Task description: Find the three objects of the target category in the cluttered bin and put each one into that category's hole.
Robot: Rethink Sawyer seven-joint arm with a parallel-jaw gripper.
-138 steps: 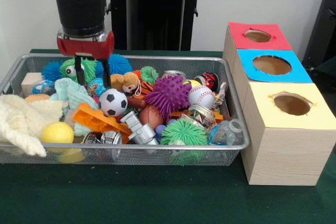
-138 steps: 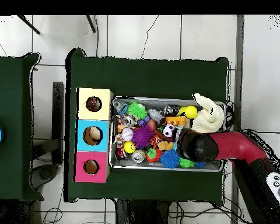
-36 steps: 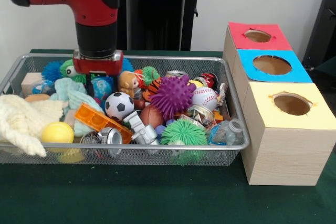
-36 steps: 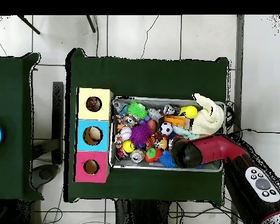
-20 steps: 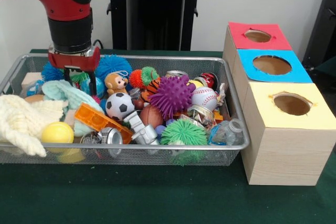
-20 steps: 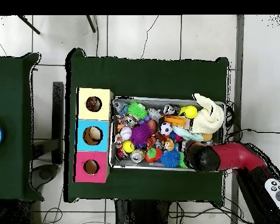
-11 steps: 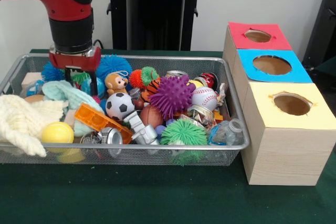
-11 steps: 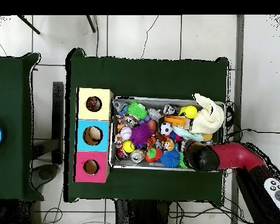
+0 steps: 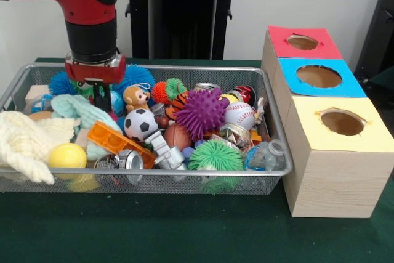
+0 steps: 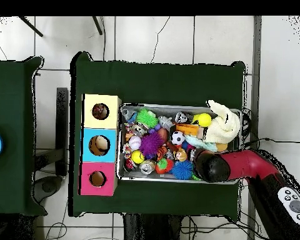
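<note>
Progress looks near zero: bin [image 9: 271, 129] is full of clutter and nothing is being carried toward the holes. Gripper [image 9: 100, 98] hangs low at the bin end farthest from the boxes, over the green spiky toy [image 9: 80, 88], beside the monkey figure [image 9: 133, 98]. It is closing on the toy, nearly closed; cannot tell whether it is holding anything. Target category isn't identifiable from the views; candidates such as soccer ball [image 9: 136, 124], baseball [image 9: 236, 114] and purple spiky ball [image 9: 197, 111] all sit in the bin. Blue-topped box [image 10: 100, 145] shows something pale in its hole, unclear what. Likely all three placements remain.
</note>
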